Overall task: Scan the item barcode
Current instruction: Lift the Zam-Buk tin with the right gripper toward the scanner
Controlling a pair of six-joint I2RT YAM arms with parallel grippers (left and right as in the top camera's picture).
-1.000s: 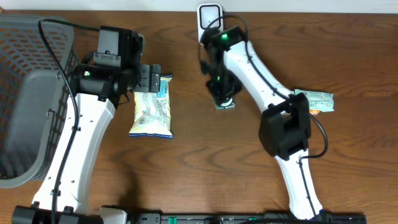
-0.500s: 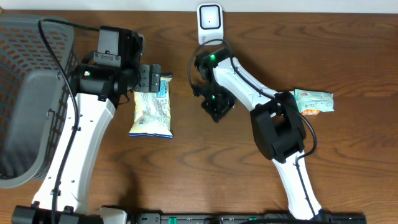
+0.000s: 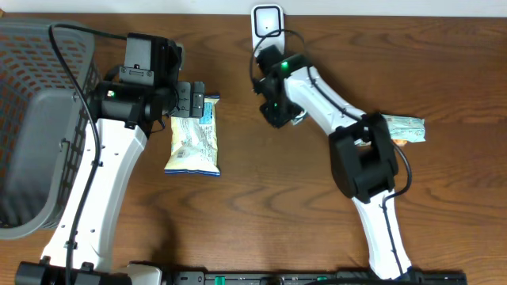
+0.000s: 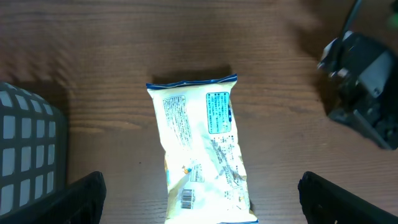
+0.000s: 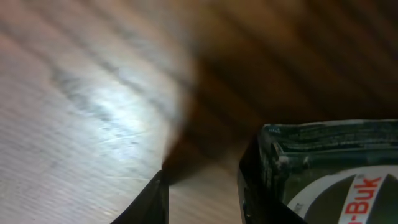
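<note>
Dark packet (image 5: 323,171) beside right fingers (image 5: 151,204) (scanner (image 3: 268,22) near)

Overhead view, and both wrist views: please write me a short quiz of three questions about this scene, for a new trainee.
1. True or false: the white snack bag lies inside the grey basket.
2. Which fingers stand wide open? A: the left fingers. B: the right fingers. C: both.
3. Fill in: the right fingers are beside a small dark packet near the white ______ at the far edge of the table.
Key: 1 false, it lies on the table, outside the basket. 2 A. 3 scanner.
</note>
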